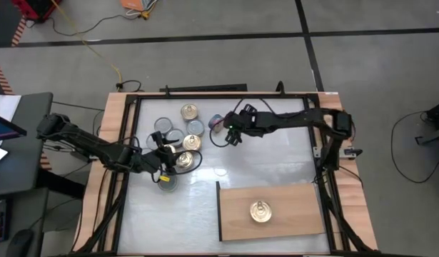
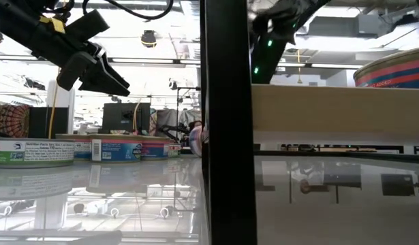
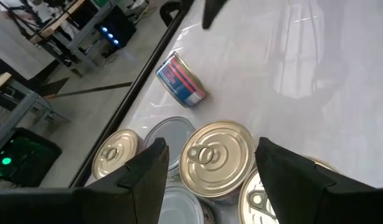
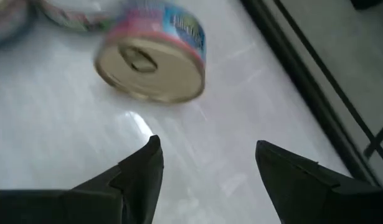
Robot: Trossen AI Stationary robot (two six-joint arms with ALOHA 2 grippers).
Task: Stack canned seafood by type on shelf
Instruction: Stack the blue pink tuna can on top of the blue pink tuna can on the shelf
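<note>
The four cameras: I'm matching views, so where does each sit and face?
High: overhead, straight down; both arms, shelf.
Low: table height, level; left arm overhead, cans.
Left wrist: down past open fingers at a gold can.
Right wrist: past open fingers at a tipped can, shared with high.

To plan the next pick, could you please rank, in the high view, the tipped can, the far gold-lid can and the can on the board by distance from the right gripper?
1. Tipped can, beside right gripper.
2. Far gold-lid can, at the cluster's back.
3. Can on the board, near front edge.
</note>
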